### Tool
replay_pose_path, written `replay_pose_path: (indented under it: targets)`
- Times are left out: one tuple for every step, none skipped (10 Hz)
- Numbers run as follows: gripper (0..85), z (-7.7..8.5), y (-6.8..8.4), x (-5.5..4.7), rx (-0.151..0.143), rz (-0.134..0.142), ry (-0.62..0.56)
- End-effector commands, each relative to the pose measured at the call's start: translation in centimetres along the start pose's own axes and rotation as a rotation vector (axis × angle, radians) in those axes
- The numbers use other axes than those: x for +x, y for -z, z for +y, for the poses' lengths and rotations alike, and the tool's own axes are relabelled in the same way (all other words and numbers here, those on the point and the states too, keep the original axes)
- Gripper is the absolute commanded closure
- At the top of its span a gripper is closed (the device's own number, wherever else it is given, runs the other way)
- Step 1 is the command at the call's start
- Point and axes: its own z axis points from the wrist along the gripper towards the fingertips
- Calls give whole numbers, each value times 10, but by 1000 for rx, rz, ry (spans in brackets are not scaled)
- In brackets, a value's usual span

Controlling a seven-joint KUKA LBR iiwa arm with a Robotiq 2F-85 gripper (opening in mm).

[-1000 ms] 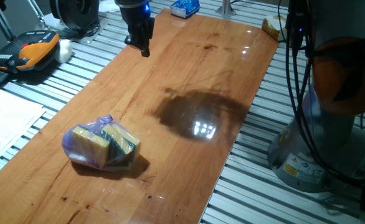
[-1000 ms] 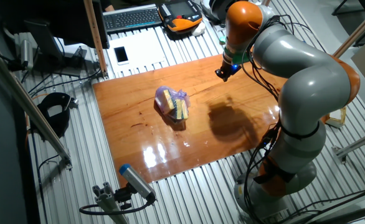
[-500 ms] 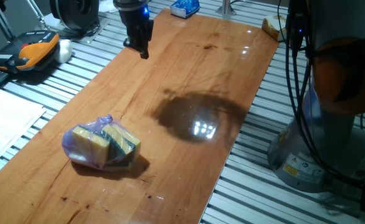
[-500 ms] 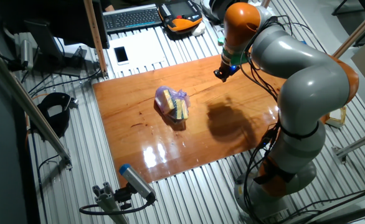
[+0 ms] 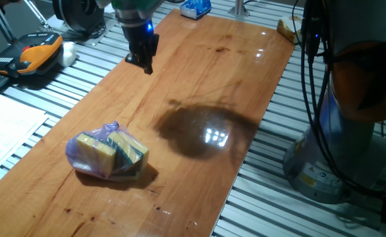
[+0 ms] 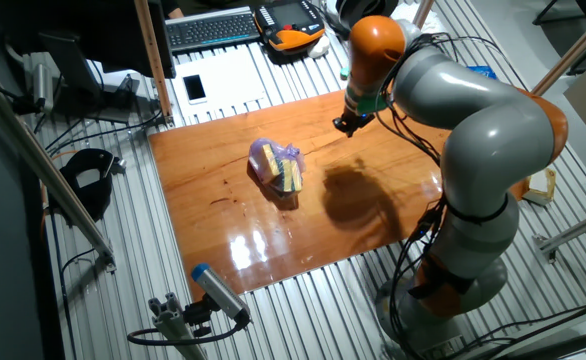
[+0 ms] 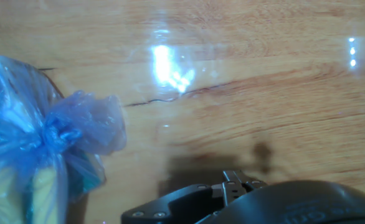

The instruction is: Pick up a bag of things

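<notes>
The bag of things (image 5: pixel 107 155) is lying on the wooden worktop (image 5: pixel 199 79), toward the near end in the one fixed view and closer to the left long edge than the right. Yellow sponge blocks with green faces are showing through the purple-blue film. Its knotted neck is pointing up the board, toward the far end.

The gripper (image 5: pixel 143 59) is hanging above the far part of the worktop near that same left long edge, well apart from the bag and touching nothing. Jaw state: cannot tell; the fingers are reading as one dark mass in both fixed views, and the hand view is showing only the housing.

Key relation: the bag is lying down the board from the jaws, roughly along the left long edge. In the other fixed view the gripper (image 6: pixel 348 120) is sitting beyond the bag (image 6: pixel 276 165) toward the keyboard-side edge. In the hand view the bag (image 7: pixel 39 149) is filling the lower left corner, knot nearest centre, so it is off-axis.

Judgement: approach stage; the jaws are needing a traverse along the board before descending, and the twisted neck is looking like the easiest grip.
</notes>
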Motion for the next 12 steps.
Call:
replay_pose_path:
  targets:
    - [850, 4, -1, 0, -1, -2, -19]
    - [850, 8, -1, 1, -28, -1, -108]
    - [850, 11, 1, 2, -28, 0, -173]
    - [850, 15, 2, 2, -33, 2, -260]
    - [850, 19, 4, 4, -43, 0, -360]
    - [850, 21, 4, 4, -60, 4, -424]
    - [850, 21, 4, 4, -83, 6, -477]
    - [850, 22, 2, 3, -108, -2, -562]
    - [850, 24, 1, 2, -88, -13, -586]
    - [850, 27, 0, 3, -67, -23, -591]
    - [850, 30, 0, 3, -66, -23, -608]
    - [850, 33, 0, 4, -62, -26, -641]
